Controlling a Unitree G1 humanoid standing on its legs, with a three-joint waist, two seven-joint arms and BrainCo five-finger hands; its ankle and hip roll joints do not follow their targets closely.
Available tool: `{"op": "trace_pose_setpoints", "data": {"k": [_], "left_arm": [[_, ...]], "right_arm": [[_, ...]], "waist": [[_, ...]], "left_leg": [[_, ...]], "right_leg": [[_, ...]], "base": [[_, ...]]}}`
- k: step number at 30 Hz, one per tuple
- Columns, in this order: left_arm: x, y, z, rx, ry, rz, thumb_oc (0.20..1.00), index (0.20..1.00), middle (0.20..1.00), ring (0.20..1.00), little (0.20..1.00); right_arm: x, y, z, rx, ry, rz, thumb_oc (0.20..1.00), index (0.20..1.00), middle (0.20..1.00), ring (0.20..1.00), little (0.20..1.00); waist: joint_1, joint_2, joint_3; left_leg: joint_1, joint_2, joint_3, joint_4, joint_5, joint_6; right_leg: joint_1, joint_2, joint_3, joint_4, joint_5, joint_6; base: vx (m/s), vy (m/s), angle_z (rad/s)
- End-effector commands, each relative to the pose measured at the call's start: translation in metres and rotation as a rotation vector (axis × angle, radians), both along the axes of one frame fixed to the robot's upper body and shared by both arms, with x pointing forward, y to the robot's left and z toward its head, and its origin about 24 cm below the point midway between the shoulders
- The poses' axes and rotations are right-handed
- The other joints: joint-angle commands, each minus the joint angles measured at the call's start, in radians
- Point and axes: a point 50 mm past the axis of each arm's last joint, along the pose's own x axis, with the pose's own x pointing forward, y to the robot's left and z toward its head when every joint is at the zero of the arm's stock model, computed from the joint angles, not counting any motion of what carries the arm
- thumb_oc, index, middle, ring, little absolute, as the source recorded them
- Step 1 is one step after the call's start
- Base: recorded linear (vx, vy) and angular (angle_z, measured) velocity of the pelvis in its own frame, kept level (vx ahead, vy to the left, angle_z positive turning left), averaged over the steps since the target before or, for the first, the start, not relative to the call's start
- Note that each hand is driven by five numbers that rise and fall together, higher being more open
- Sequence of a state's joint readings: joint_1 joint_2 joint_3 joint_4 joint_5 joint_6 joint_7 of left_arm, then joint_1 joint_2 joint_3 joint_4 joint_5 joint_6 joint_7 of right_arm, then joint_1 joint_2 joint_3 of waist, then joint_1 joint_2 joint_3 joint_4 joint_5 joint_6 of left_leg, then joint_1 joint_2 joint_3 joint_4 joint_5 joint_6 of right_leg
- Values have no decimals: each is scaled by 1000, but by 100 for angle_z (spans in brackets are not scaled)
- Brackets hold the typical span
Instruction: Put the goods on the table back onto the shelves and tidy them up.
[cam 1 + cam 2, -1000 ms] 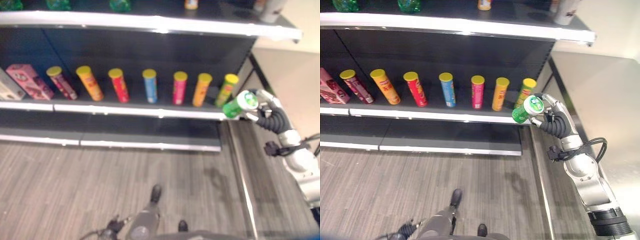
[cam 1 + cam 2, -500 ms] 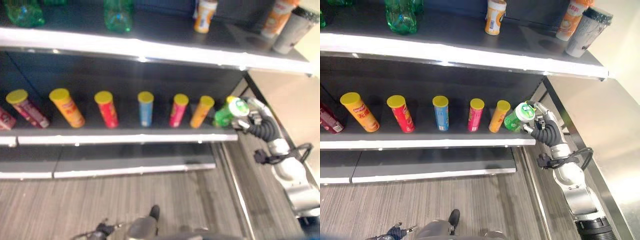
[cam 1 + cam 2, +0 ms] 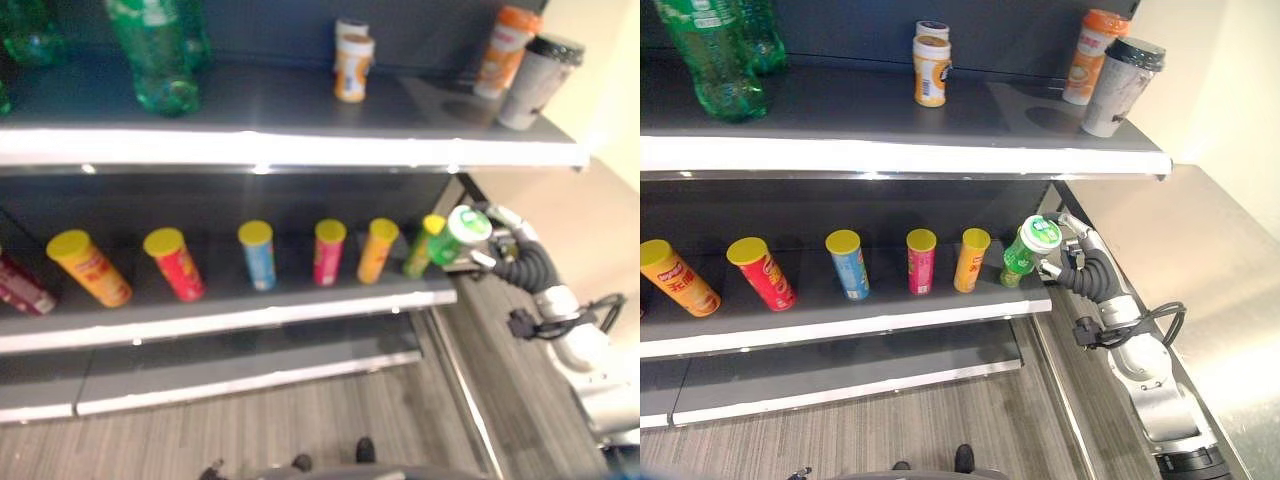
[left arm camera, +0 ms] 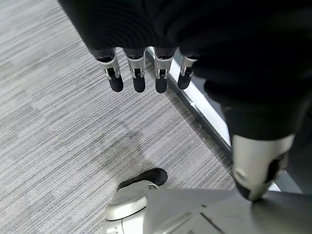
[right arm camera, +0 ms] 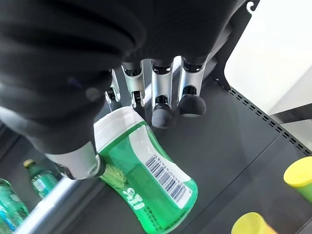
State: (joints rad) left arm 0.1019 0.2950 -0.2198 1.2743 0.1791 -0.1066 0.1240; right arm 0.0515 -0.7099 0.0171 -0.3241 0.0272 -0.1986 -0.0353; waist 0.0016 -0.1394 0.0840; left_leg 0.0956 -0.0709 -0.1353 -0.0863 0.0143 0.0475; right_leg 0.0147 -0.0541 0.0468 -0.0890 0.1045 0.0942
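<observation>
While the right hand [image 3: 1072,262] curls fingers and thumb round the tilted green canister [image 3: 1030,247], it sits over the middle shelf's [image 3: 890,315] right end, just beside the yellow-lidded tubes [image 3: 971,259]. Left hand [image 4: 146,73] hangs over floor, fingers relaxed, holding nothing.

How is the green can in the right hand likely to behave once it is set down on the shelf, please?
The green can is a tall, narrow cylinder, so it may tip if released tilted, as the right hand holds it now. On its side it would probably roll. Its glossy wall looks stiff and somewhat slippery.

Tilted green white-lidded can [image 3: 1030,246]
</observation>
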Motion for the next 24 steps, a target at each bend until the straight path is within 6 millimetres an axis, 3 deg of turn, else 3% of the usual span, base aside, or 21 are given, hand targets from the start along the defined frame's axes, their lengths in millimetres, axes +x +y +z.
{"op": "trace_pose_setpoints", "data": {"k": [1, 2, 9, 16, 24], "left_arm": [[8, -12, -3, -45, 21, -80, 1000, 1000, 1000, 1000, 1000], [5, -12, -4, -59, 29, -55, 1000, 1000, 1000, 1000, 1000], [-5, -16, -6, -84, 67, -36, 1000, 1000, 1000, 1000, 1000], [-8, -18, -7, -95, 83, -32, 1000, 1000, 1000, 1000, 1000], [-2, -17, -6, -77, 78, -67, 1000, 1000, 1000, 1000, 1000]], "right_arm": [[-13, 4, 52, 12, -203, 150, 200, 200, 200, 200, 200], [-17, 7, 65, 13, -222, 219, 200, 200, 200, 200, 200], [-24, 14, 103, 11, -256, 408, 200, 200, 200, 200, 200], [-27, 20, 133, -26, -310, 490, 200, 200, 200, 200, 200], [-5, 67, 153, -60, -347, 658, 200, 200, 200, 200, 200]], "waist": [[7, -17, -45], [5, -16, -52], [-3, -20, -71], [-4, -32, -86], [22, -43, -87]], "left_leg": [[-36, 68, -31, -1, -74, -38], [-34, 70, -26, -1, -75, -41], [-25, 76, -8, -1, -82, -49], [-20, 83, 1, -1, -88, -56], [-14, 88, 0, -1, -89, -61]], "right_leg": [[34, -7, 40, 6, -48, 12], [35, -8, 41, 5, -49, 13], [35, -6, 54, 6, -49, 14], [36, -7, 54, 4, -52, 15], [44, -9, 47, 3, -56, 9]], "base": [[18, 17, -8], [16, 13, -4], [12, 9, -7], [14, 0, -3], [6, -5, -2]]}}
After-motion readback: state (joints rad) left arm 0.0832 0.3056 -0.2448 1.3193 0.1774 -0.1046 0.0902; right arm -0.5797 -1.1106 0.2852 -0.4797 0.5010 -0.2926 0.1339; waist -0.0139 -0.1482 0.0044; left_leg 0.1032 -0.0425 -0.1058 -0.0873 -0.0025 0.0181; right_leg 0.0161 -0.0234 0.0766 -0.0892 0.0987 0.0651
